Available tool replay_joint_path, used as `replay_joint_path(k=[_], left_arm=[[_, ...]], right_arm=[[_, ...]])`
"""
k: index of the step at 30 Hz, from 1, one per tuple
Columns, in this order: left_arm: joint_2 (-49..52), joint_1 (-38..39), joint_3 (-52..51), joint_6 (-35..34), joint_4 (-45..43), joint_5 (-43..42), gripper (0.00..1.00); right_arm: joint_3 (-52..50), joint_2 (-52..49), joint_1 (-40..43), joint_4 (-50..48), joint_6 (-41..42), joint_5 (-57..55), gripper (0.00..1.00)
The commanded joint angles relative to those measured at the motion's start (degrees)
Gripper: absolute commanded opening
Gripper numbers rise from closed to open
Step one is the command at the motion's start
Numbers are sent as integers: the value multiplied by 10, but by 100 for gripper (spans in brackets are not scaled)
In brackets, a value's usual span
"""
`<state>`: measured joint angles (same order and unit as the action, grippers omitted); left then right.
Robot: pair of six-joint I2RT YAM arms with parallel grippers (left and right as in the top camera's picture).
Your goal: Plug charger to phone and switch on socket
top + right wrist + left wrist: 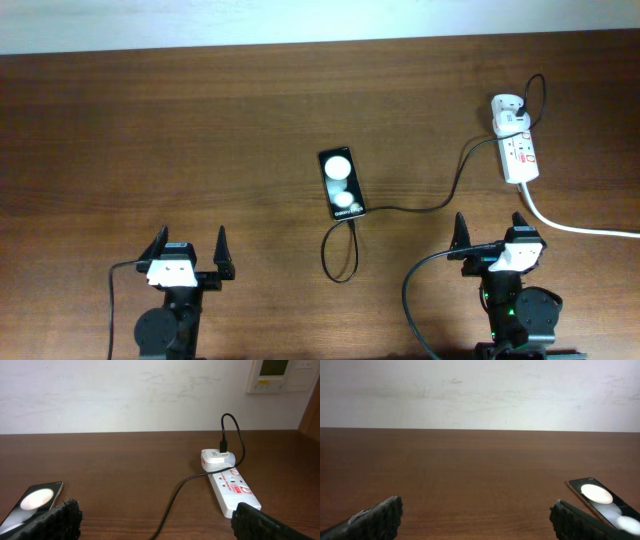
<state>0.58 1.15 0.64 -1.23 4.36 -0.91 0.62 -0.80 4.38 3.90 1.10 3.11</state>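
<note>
phone (342, 184): flat black slab, two white circles on its face, lying on the table (200, 120). charger (410, 211): thin black cable, loops beside the phone's robot-side edge, then runs right to the white socket (518, 152); cannot tell whether the tip is seated. left gripper (190, 242) sits left of the phone and right gripper (490, 225) right of it, both robot-side, jaws spread wide, holding nothing.

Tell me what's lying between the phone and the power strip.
Only the thin black charger cable, curving from near the phone toward the socket. The overhead view shows it best.
</note>
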Motion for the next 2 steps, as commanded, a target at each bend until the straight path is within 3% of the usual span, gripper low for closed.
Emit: replay_joint_path(k=[1,2], left_arm=[[-3,2,-1,9,4,-8,99],[-3,2,-1,9,4,-8,99]], right_arm=[[-3,6,-6,3,-3,10,99],[-3,6,-6,3,-2,9,98]])
